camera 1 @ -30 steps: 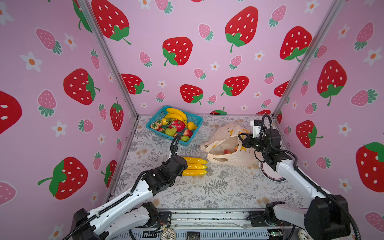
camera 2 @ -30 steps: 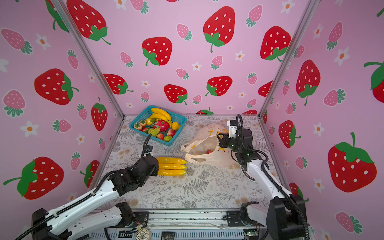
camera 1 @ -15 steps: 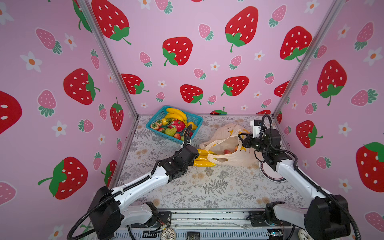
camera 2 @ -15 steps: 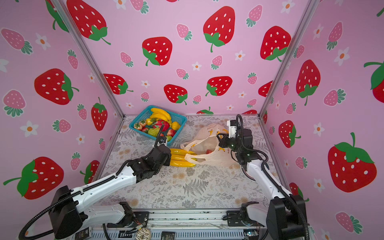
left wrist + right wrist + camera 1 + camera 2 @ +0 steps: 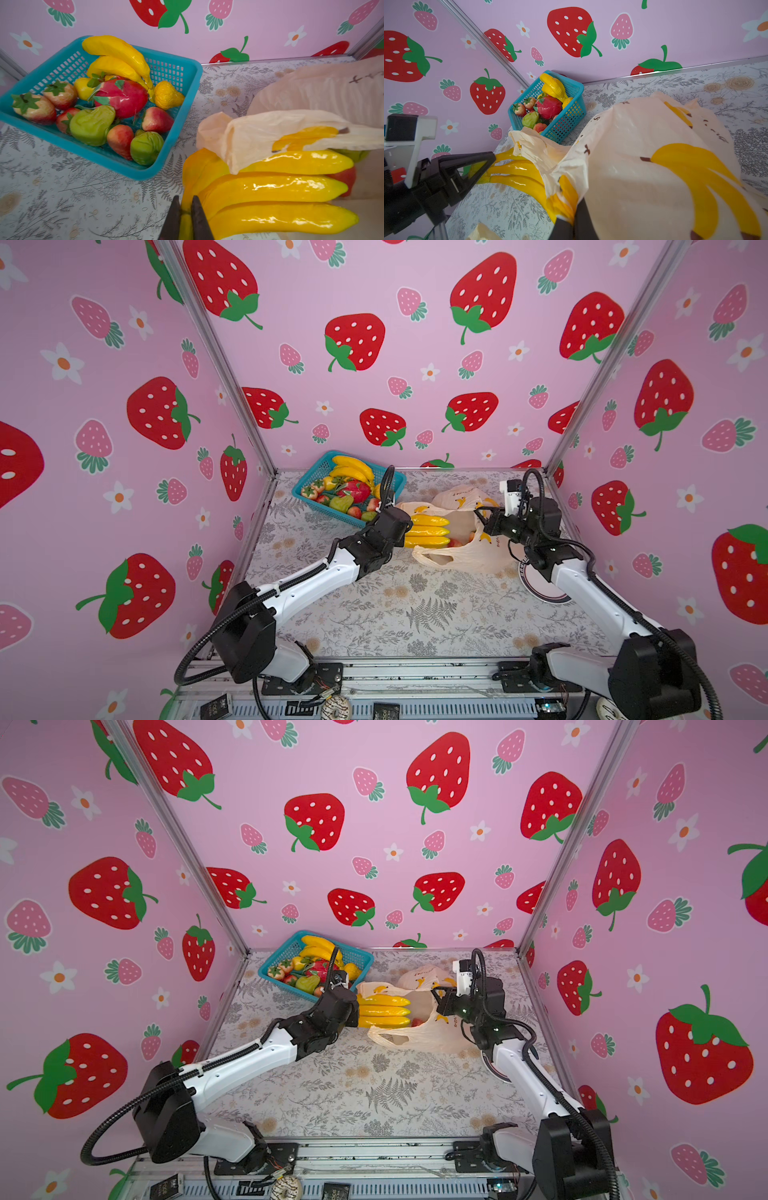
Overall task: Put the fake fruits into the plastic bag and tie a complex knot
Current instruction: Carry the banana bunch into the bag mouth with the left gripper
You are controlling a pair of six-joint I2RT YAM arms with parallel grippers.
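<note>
With the left gripper (image 5: 185, 200) clamped narrow on the banana bunch (image 5: 270, 187) stem, feed the tips toward 3 o'clock, under the draped handle loop (image 5: 239, 141), into the plastic bag (image 5: 478, 560) at 2 o'clock on the table (image 5: 415, 614), mouth rim pinched tight in the closed right gripper (image 5: 572, 218).

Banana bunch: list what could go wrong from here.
The left gripper pinches only the stem end of the banana bunch, so it may slip. A flap of the plastic bag lies over the top banana; pushing could crumple the mouth. The right gripper holds little rim and might lose it.
</note>
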